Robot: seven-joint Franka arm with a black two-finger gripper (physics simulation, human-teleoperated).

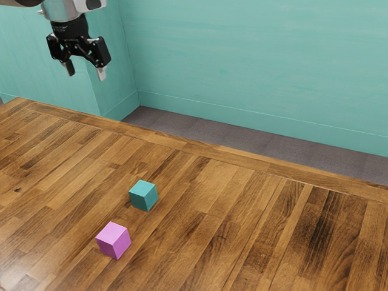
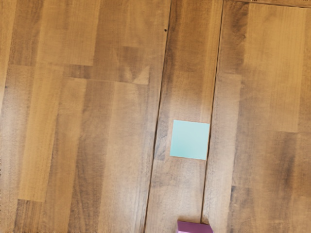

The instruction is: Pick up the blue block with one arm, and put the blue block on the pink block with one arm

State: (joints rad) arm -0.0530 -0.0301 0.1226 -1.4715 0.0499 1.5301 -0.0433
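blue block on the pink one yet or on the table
On the table: the blue block sits flat on it, apart from the pink block.

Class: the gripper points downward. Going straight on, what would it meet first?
Most likely the wooden table, close to the blue block; the gripper hangs open high above, so whether it would clip that block is unclear.

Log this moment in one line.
black two-finger gripper: open, raised, empty | teal-blue cube block: on wooden table | pink cube block: apart | stacking: not done
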